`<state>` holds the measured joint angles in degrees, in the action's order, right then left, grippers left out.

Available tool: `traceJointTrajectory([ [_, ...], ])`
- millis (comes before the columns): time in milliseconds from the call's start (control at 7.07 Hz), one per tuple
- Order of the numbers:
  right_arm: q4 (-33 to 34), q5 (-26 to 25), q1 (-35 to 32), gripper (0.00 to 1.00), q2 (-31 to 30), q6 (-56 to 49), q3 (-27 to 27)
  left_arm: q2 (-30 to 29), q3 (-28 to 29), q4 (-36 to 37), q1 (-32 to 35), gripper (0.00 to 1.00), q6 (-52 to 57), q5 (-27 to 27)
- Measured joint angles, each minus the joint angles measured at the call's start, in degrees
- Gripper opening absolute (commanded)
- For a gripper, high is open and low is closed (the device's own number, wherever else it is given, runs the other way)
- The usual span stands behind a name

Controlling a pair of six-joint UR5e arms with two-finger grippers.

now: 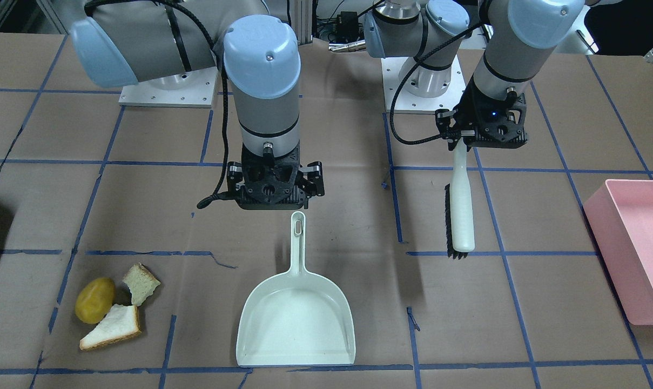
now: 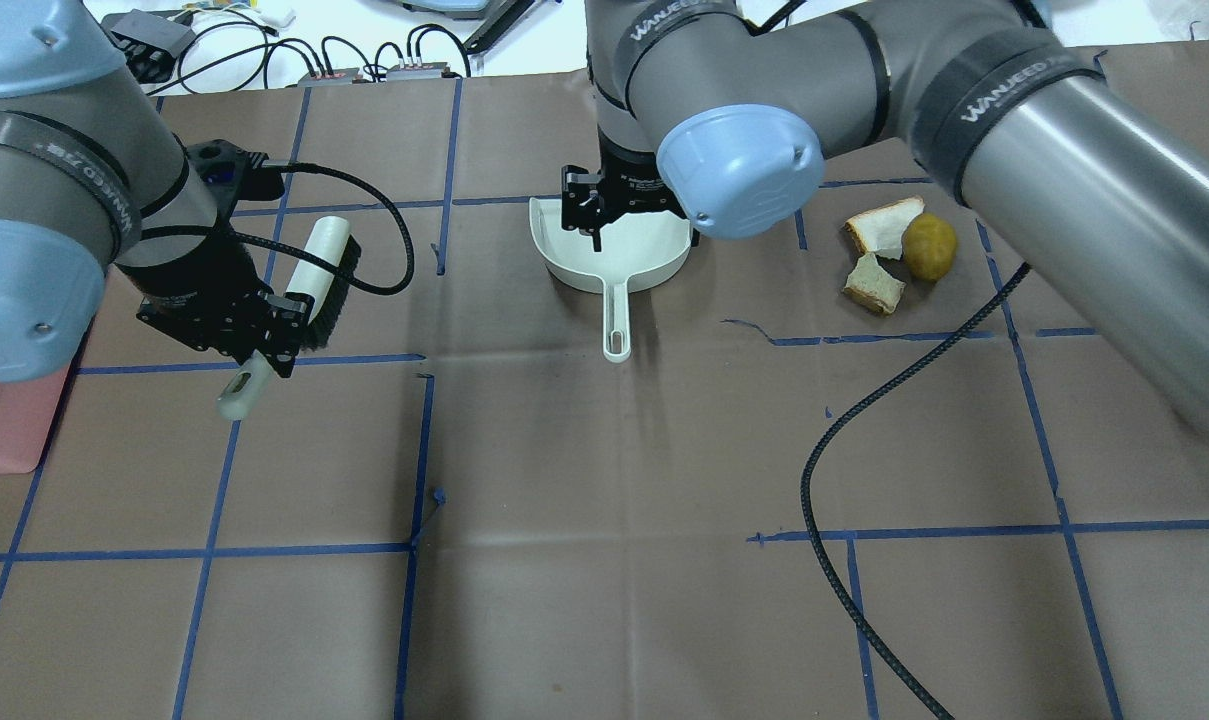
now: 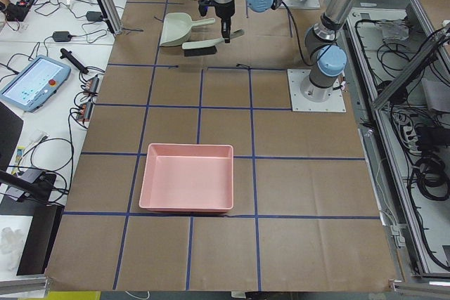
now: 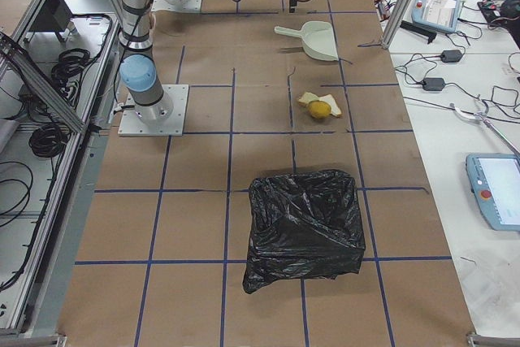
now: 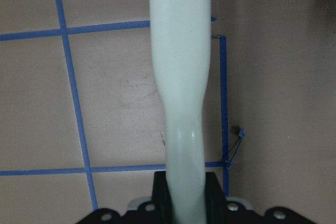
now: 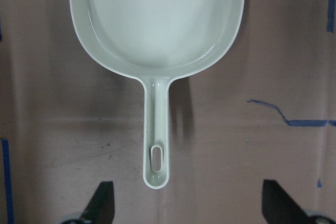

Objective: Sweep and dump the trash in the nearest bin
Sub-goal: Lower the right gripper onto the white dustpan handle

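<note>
Broadly, the brown paper-covered surface point(image 2: 614, 620) with its blue tape grid carries everything. A black bag-lined bin point(image 4: 305, 225) stands toward its end on the robot's right, and a pink rectangular plastic tub point(image 3: 187, 177) sits toward the opposite end. Midway lies a pale plastic dustpan point(image 1: 296, 319), handle pointing at the robot. The left claw point(image 1: 458, 141) is clamped on the handle of a white, black-bristled brush point(image 1: 461, 210) (head pointing away from the robot). The right claw point(image 1: 275, 201) hangs over the dustpan's handle end, jaws spread wide, empty. Two torn, brown-crusted white bread pieces point(image 1: 112, 327) (the second point(image 1: 140, 283) just behind) huddle against a small yellow potato-like lump point(image 1: 95, 300), between dustpan and black bin.
</note>
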<state>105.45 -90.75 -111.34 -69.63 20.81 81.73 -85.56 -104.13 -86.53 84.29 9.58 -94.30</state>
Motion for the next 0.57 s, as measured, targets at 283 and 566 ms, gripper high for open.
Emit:
traceJointTrajectory([
  [283, 2.46, -0.52, -1.91, 1.0, 2.82, 1.31, -0.12, -0.75, 1.03, -1.09, 0.0, 0.03, -0.02, 0.01],
  [566, 3.42, -0.68, -2.2, 1.0, 4.6, 1.53, 0.24, -2.93, 4.74, -5.13, 0.0, 0.03, -0.45, 0.29],
])
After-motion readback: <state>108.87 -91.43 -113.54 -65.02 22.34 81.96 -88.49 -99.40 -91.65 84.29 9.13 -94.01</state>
